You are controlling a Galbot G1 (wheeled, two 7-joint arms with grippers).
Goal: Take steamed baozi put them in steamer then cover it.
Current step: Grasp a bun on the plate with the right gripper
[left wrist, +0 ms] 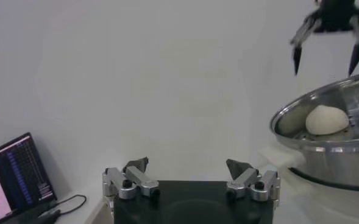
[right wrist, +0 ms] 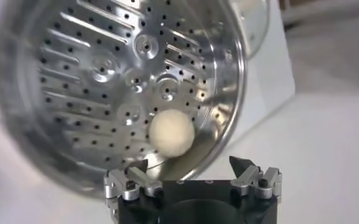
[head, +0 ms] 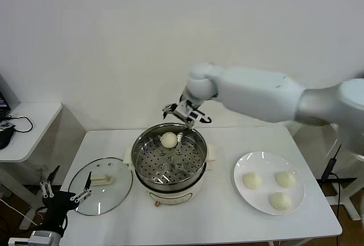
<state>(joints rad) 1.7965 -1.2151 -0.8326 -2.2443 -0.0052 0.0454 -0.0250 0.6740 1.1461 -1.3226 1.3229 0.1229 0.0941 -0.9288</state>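
Observation:
The steamer [head: 169, 186] stands mid-table, its steel pot open with the perforated tray [head: 170, 163] showing. One baozi [head: 169, 140] lies on the tray at the far side; it also shows in the right wrist view [right wrist: 172, 133] and the left wrist view [left wrist: 327, 119]. Three more baozi [head: 252, 180] [head: 285, 179] [head: 280, 200] sit on a white plate [head: 243, 169] at the right. My right gripper [head: 185, 114] hangs open and empty just above the pot's far rim. The cover [head: 108, 194] lies flat on the table left of the steamer. My left gripper [head: 63, 192] is open and empty by the table's front left corner.
A small white side table [head: 34, 115] with a laptop and cables stands at the far left. A white wall runs behind the table. Bare tabletop [head: 199, 217] lies in front of the steamer.

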